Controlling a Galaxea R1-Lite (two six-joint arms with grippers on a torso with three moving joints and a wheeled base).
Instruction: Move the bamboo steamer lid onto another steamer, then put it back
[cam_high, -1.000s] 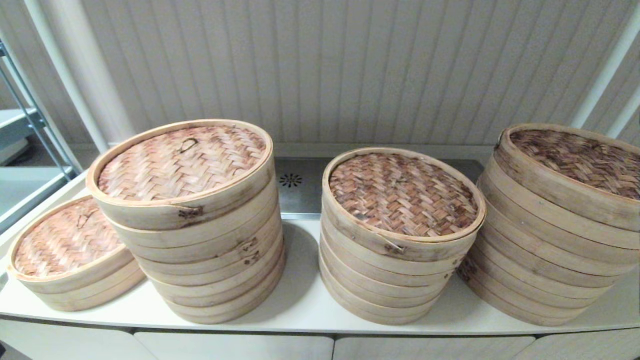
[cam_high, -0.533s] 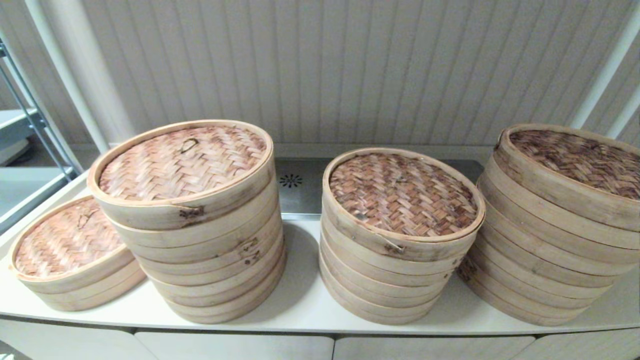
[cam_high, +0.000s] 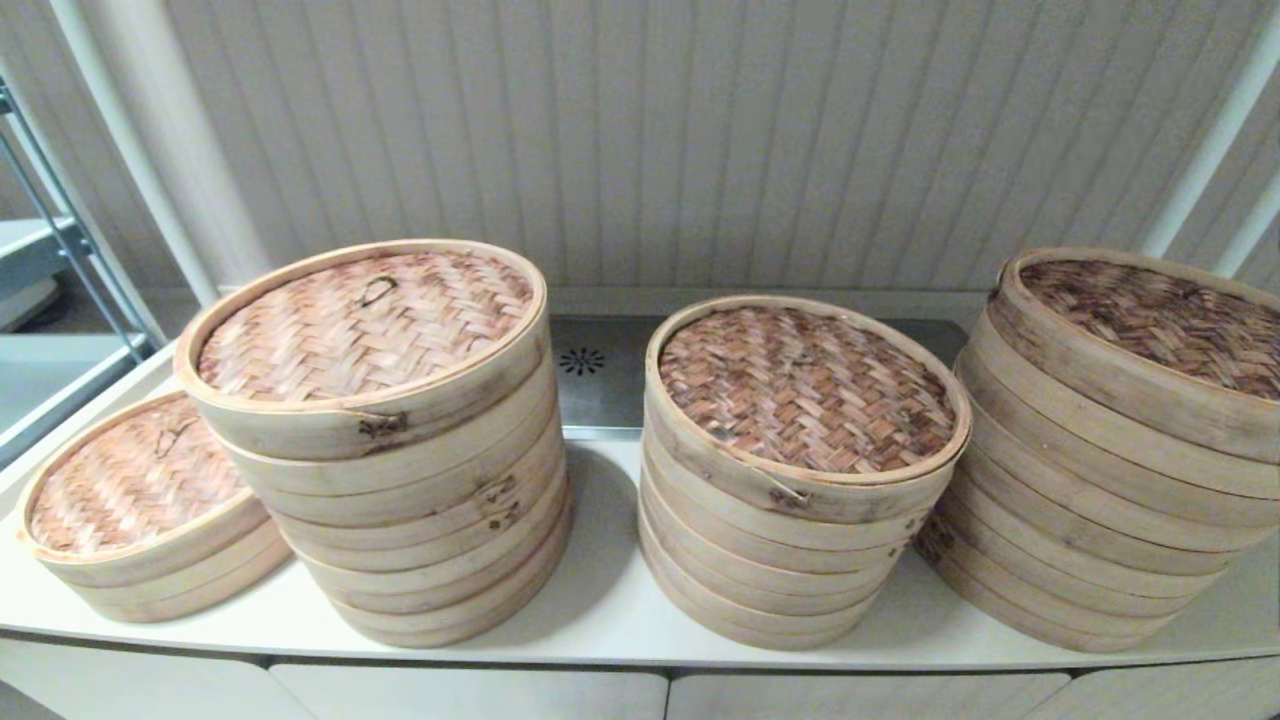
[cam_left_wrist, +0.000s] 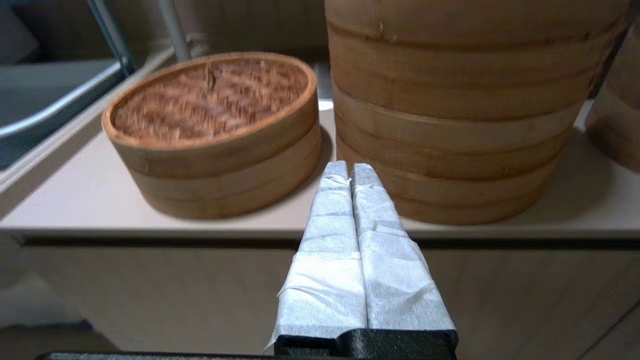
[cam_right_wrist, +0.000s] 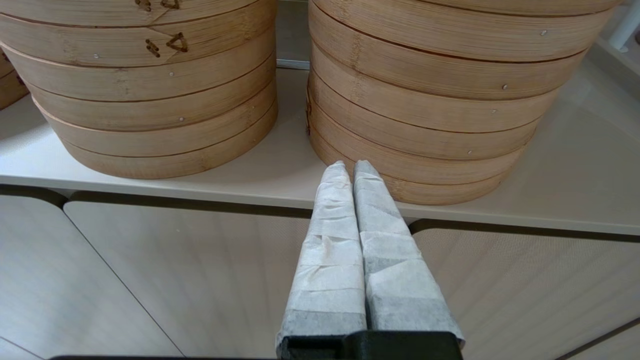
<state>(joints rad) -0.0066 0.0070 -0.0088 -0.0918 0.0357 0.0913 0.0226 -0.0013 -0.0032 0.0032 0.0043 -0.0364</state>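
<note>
Several bamboo steamer stacks stand on the white counter (cam_high: 610, 600), each topped by a woven lid. A low stack (cam_high: 135, 500) sits at the far left, a tall stack (cam_high: 375, 430) beside it, a mid-height stack (cam_high: 800, 460) right of centre, and a tall stack (cam_high: 1120, 440) at the far right. Neither gripper shows in the head view. My left gripper (cam_left_wrist: 350, 167) is shut and empty, held in front of the counter edge between the low stack (cam_left_wrist: 215, 130) and the tall stack (cam_left_wrist: 460, 110). My right gripper (cam_right_wrist: 351, 167) is shut and empty, below the counter front near the far-right stack (cam_right_wrist: 425, 100).
A steel panel with a drain (cam_high: 582, 362) lies at the back of the counter between the two middle stacks. A metal rack (cam_high: 50, 250) stands at the far left. Cabinet fronts (cam_right_wrist: 175, 280) run below the counter edge. A panelled wall closes the back.
</note>
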